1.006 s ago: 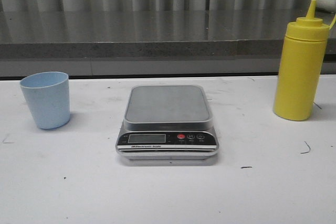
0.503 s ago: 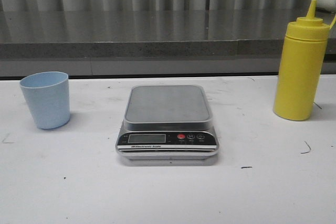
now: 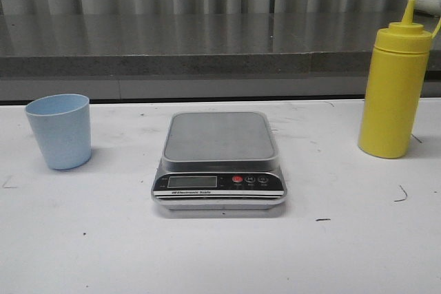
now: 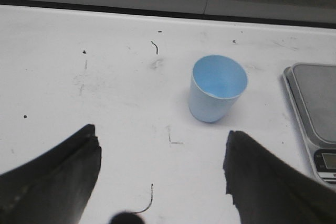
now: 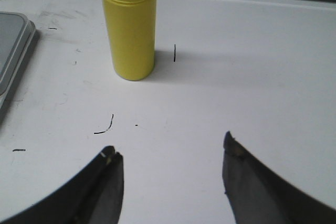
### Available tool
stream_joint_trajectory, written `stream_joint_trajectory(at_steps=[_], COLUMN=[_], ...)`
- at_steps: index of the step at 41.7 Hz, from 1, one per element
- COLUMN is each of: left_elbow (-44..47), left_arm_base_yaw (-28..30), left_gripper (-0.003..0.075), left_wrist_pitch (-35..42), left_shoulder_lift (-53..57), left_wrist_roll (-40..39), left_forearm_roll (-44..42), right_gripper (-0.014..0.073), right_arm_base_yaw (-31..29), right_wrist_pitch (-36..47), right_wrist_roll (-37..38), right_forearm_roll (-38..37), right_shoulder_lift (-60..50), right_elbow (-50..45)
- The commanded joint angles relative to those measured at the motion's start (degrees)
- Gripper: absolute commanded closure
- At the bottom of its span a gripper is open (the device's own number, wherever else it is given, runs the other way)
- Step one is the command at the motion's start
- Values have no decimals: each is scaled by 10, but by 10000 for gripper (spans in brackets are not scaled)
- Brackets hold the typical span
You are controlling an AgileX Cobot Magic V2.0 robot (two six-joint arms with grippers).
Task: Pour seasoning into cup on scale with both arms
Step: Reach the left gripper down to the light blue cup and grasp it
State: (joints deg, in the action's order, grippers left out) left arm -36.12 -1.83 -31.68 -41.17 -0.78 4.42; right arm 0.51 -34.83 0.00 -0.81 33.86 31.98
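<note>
Left end effector (image 4: 163, 174) and right end effector (image 5: 173, 174) are spread wide, empty. Nothing done: cup (image 3: 59, 131) at 9 o'clock of scale (image 3: 219, 160), bottle (image 3: 394, 87) at 3 o'clock, both ungrasped.

We see only the fingers of each gripper. The left gripper (image 4: 161, 153) has two dark, almost black fingers (image 4: 58, 174) with blunt, matte tips. The right gripper (image 5: 172, 156) has similar dark grey fingers (image 5: 252, 187), broad and curved.
</note>
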Motion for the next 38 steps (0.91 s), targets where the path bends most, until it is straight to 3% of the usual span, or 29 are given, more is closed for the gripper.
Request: stream_joint_trajectory(at_steps=[1,9,25,38], left_elbow=[-53,-132,-293,-382], left_arm_base_yaw=[-23,-58,-62,-62], left_gripper=[220,222,229,229], left_wrist_pitch=[16,-31,-110,-112], left_shoulder_lift=[-34,-136,-366,-519], left_wrist_roll=[8,8,8,8], left_forearm_roll=[10,8,8,-13], right_gripper=[137,137,137,137], right_arm_base_yaw=[-3,-3,-3,-3], right_wrist_pitch=[37,37,37,37], right_wrist_roll=[-8,-8,-8,-8], right_forearm_roll=[-6,-6,-6,-6], right_shoulder_lift=[4,4,4,4], right_elbow=[14,14,14,14])
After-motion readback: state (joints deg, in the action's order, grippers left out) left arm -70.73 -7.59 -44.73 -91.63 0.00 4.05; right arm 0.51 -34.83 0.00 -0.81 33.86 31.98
